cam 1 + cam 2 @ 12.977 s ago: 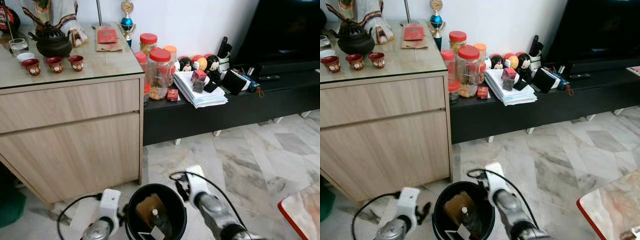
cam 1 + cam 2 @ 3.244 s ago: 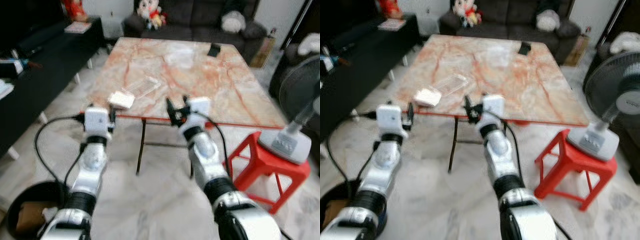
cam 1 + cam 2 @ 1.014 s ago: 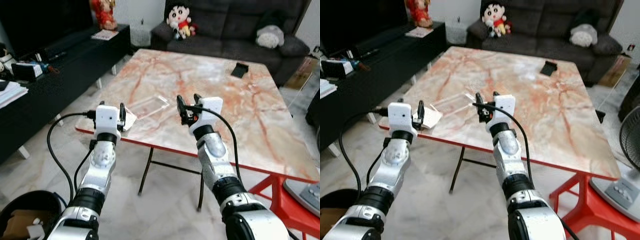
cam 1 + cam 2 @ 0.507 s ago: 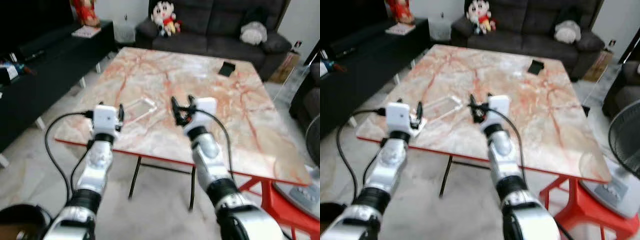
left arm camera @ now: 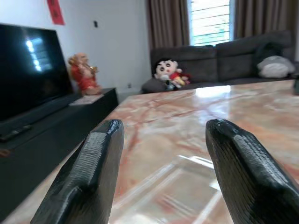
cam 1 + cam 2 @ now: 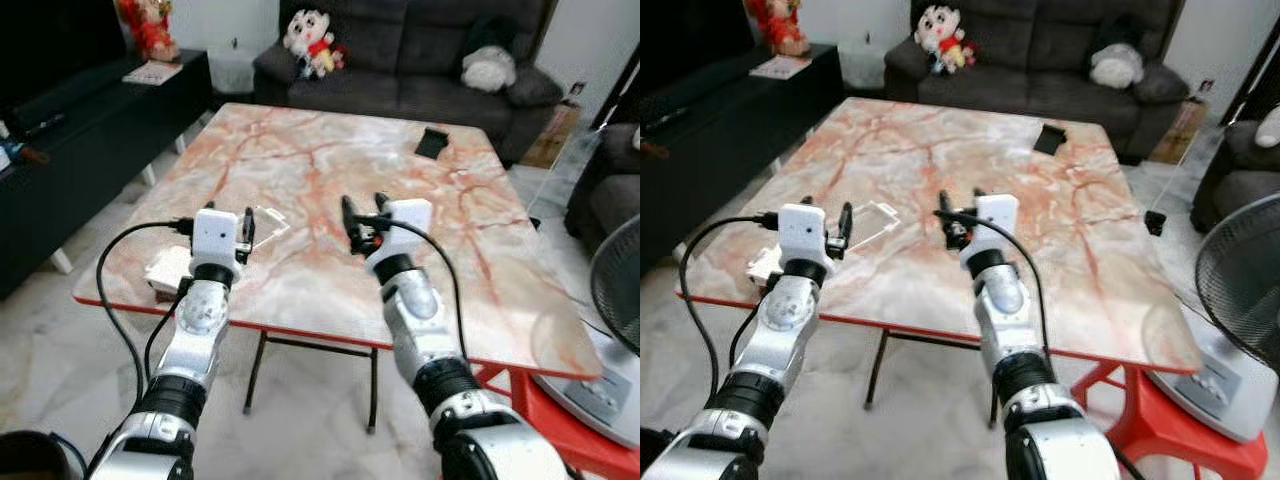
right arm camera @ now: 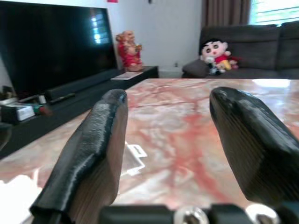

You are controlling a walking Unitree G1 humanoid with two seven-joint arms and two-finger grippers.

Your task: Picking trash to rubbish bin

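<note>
The rubbish bin (image 6: pixel 25 455) is showing as no more than a dark curve, cut off at the lower left corner of the left eye view, on the floor well apart from the table (image 6: pixel 330 170). The white paper packet (image 6: pixel 168 270) is lying at the table's near left corner, partly hidden behind the left arm, so its full outline is hard to make out. Just beyond it the clear plastic tray (image 6: pixel 868 217) is lying flat, its long axis running diagonally from near-left toward far-right; being see-through, it is blending into the marble pattern.

The left gripper (image 6: pixel 243 228) is hovering over the near left part of the table, just beside the tray's near end, its two fingers (image 5: pixel 88 172) standing spread apart with nothing between them. In the left wrist view the tray (image 5: pixel 177 186) is lying ahead between the fingertips. The right gripper (image 6: pixel 362 222) is hovering over the table's middle, fingers likewise spread and holding nothing.

A black phone-like slab (image 6: pixel 433 143) is resting at the far right of the table, well apart from both grippers. A red stool (image 6: pixel 1200 450) with a fan (image 6: pixel 1240 300) on it is crowding the right side; a black TV bench (image 6: pixel 70 130) is running along the left, and a dark sofa (image 6: pixel 430 60) is closing the far side.
</note>
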